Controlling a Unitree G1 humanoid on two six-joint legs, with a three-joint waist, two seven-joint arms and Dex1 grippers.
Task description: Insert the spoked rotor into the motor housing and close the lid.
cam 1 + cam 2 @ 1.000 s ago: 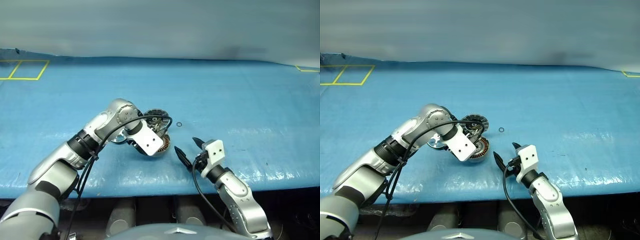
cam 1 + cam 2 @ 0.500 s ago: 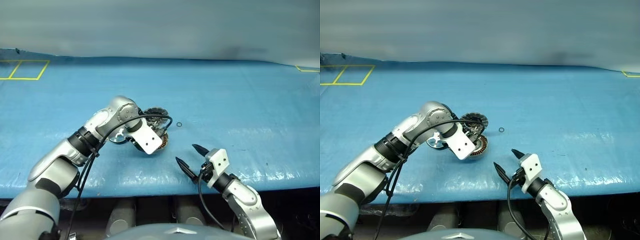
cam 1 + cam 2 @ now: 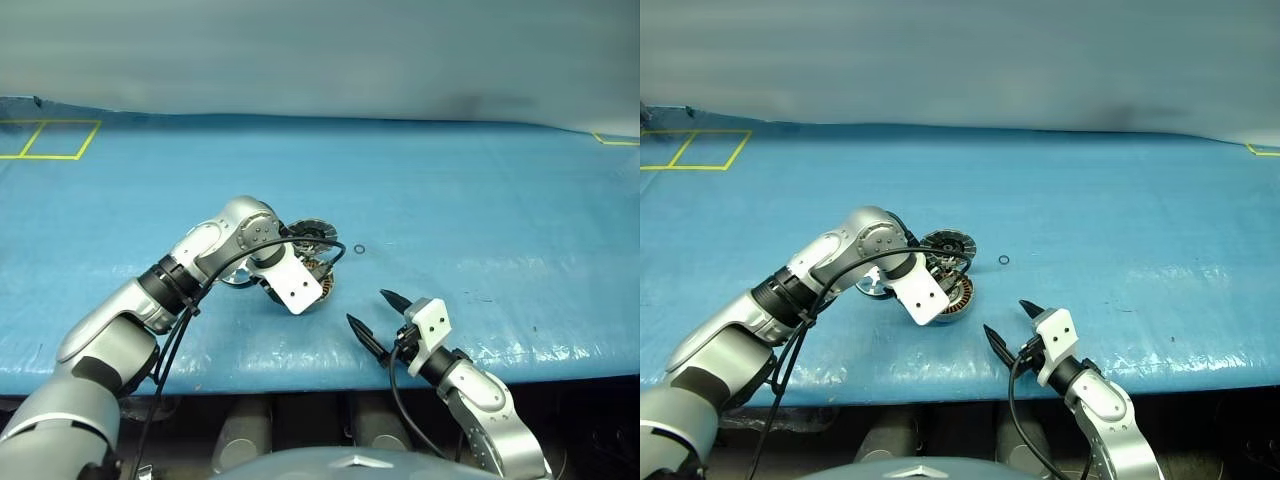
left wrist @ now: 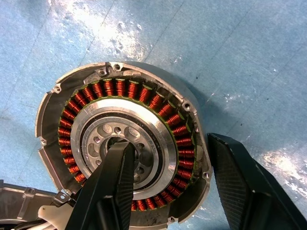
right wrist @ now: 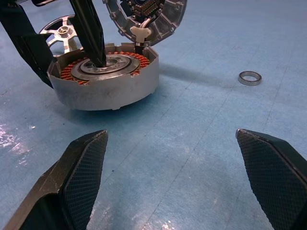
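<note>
The motor housing (image 4: 120, 110), a round silver can with copper windings, sits on the blue mat (image 3: 480, 220). My left gripper (image 4: 168, 143) points down over it, one finger in the central hub hole and the other outside the wall, shut across the winding ring. The lid (image 5: 146, 12) stands open on its hinge at the housing's far side, dark segments showing. On the mat to the housing's left lies the spoked rotor (image 5: 60, 36), partly behind my left fingers. My right gripper (image 3: 368, 308) hovers wide open and empty, just right of the housing near the front edge.
A small metal ring (image 3: 358, 248) lies loose on the mat right of the lid. Yellow tape squares (image 3: 50, 140) mark the far left corner. The table's front edge (image 3: 300, 375) runs just under my right gripper. A black cable loops along my left arm.
My right gripper has drawn back slightly toward the front edge, still wide open. My left wrist has tilted a little while keeping its hold on the housing.
</note>
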